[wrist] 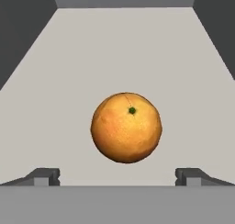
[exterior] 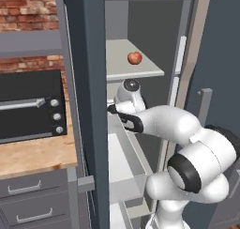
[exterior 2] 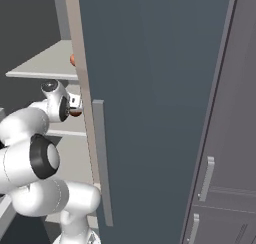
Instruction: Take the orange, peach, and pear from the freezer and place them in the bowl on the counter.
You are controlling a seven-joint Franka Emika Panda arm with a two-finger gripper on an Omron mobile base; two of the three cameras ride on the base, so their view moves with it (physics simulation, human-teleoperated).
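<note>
Mottled orange-brown orange (wrist: 126,127) (green stem dot) on pale grey shelf (wrist: 124,48); slate-grey freezer (exterior: 91,106); red brick wall (exterior: 28,10).

The orange (wrist: 126,127) lies on a freezer (exterior: 89,106) shelf (mid-shelf).

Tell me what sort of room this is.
A kitchen, most likely: a light wood counter against red brick holds a toaster oven, and the open freezer beside it has fruit on its shelves, including an orange.

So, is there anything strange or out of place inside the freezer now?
Nothing stands out. The orange sits whole on a pale shelf in the freezer, centred ahead of the open tool. A red fruit rests on the shelf above. No spill or damage shows.
</note>
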